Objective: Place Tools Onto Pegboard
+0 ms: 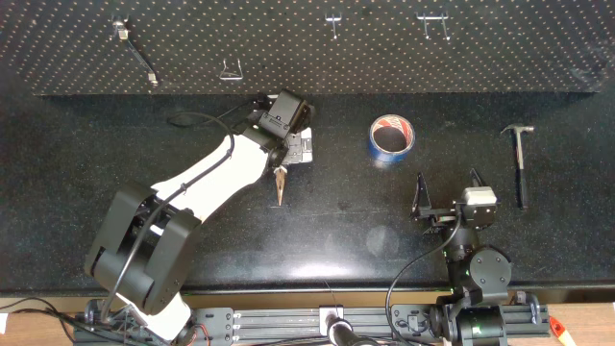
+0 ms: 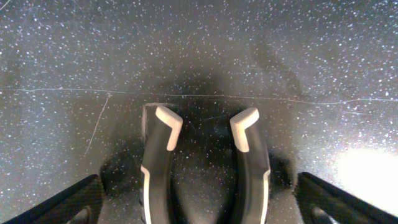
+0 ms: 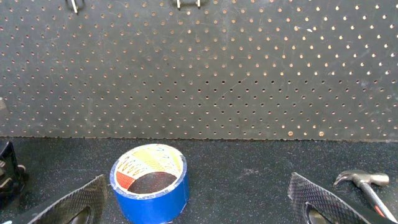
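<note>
The black pegboard point(image 1: 307, 48) stands along the far edge of the table, and a long dark tool point(image 1: 136, 53) hangs at its left. A blue tape roll point(image 1: 392, 137) point(image 3: 149, 183) stands on the table right of centre, and a hammer point(image 1: 519, 163) point(image 3: 367, 183) lies at the far right. A slim tool with an orange-brown end point(image 1: 280, 181) lies near the middle. My left gripper point(image 2: 206, 124) is open just above the bare table with the two handles of that tool between its fingers. My right gripper point(image 3: 196, 208) point(image 1: 448, 194) is open near the front edge and faces the tape roll.
Empty hooks sit on the pegboard: a wire hook point(image 1: 231, 69) low at centre-left and two more point(image 1: 332, 21) point(image 1: 432, 24) near its top. The black speckled table point(image 1: 365, 240) is bare between the arms and at the left.
</note>
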